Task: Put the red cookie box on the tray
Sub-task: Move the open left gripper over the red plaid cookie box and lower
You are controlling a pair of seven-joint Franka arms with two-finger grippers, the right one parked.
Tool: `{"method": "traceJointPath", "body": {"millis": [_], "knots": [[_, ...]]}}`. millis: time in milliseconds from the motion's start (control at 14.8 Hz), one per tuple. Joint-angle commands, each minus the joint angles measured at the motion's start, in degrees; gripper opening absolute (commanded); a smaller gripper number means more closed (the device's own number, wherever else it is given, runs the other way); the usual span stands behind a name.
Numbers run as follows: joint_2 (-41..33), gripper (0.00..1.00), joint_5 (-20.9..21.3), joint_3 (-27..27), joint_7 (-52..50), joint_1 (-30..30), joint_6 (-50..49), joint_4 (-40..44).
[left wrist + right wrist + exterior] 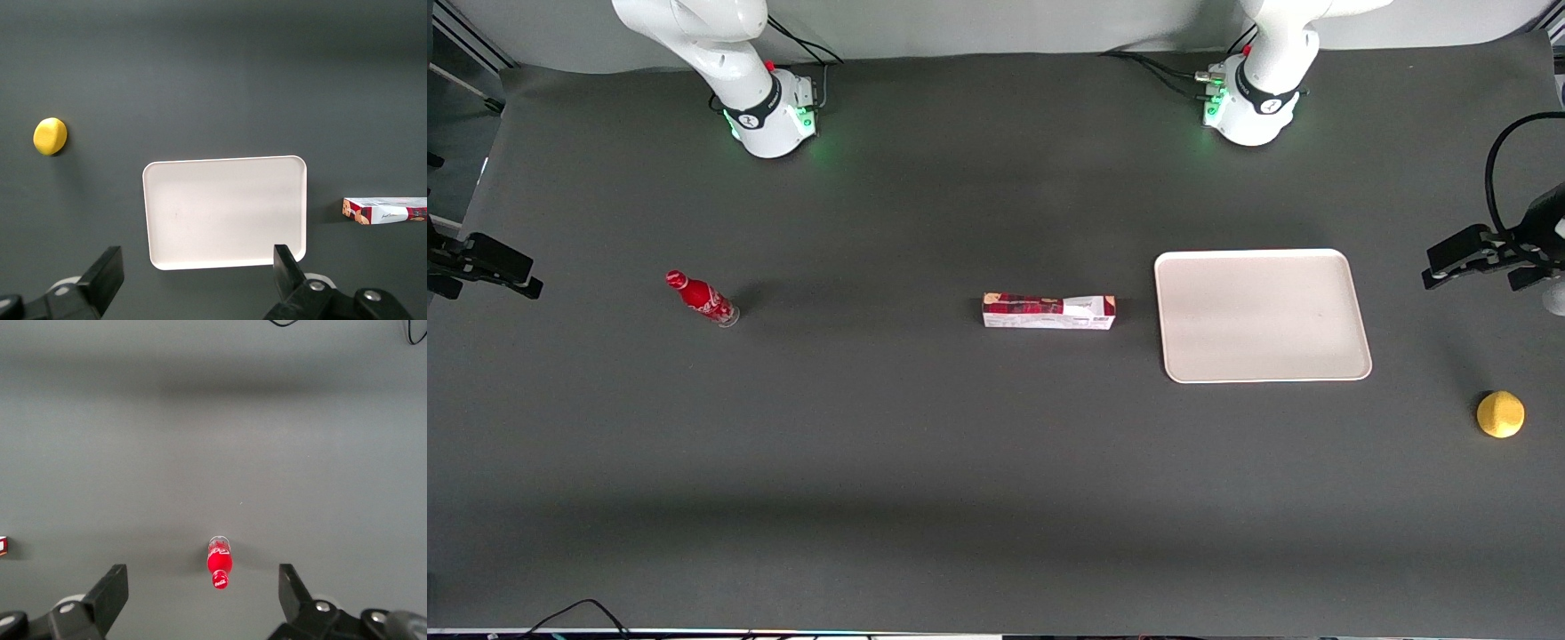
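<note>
The claw (193, 277) is hovering wide open above the tray (225, 212). The red cookie box (1048, 311), lying flat beside it, is probably light, crushable cardboard; gripping mid-length across its narrow width looks best.

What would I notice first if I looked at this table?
Probably the big cream-white tray, lying bare on the dark table. Beside it lies the red cookie box, not touching it. A yellow ball-like thing sits toward the working arm's end, where the open hand hangs high above the tray's edge.

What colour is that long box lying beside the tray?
The cookie box is red tartan with a white panel, clearest in the front view.
</note>
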Motion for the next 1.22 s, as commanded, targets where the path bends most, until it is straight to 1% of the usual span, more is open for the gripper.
{"method": "traceJointPath", "body": {"millis": [0,338,608,811,878,1014,1149], "knots": [[-0.80,1.00,-0.25,-0.29,0.08,0.35,-1.28,0.93],[-0.45,1.00,-0.51,-0.99,1.48,-0.79,-1.63,0.49],[-0.28,1.00,-0.42,-3.53,3.68,-7.10,-5.49,0.05],[0.59,1.00,-0.16,-6.34,5.70,-13.78,-5.06,-0.74],[1.21,1.00,0.19,-7.05,8.23,-15.98,-4.71,-1.27],[1.83,1.00,0.28,-7.58,17.00,-19.41,-2.18,-3.63],[2.09,1.00,0.37,-10.20,21.95,-20.30,1.51,-7.40]]}}
